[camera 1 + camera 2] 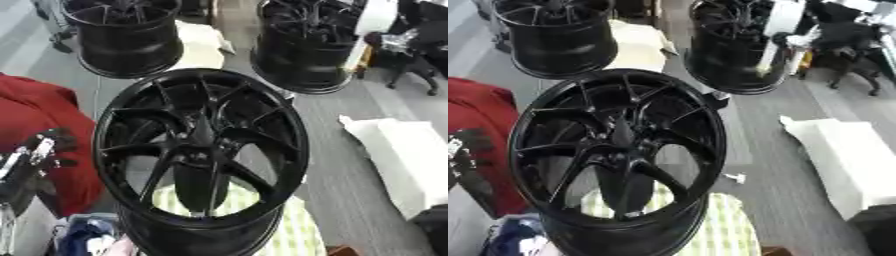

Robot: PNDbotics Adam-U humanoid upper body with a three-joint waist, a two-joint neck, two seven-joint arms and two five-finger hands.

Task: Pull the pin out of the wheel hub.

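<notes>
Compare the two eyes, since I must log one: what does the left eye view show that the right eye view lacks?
Only left eye view: most of the left hand, silver parts included, beside the wheel hub. Only right eye view: a small white scrap on the floor right of the hub. Both: two more wheels behind, the red cloth, the white box. I can make out no pin in either.

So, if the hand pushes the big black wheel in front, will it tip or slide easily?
Probably not easily. The wheel lies flat on its wide rim, so tipping seems unlikely. It looks like rigid metal, likely heavy for its size. The checkered cloth beneath may let it slide. The left hand is beside it.
</notes>
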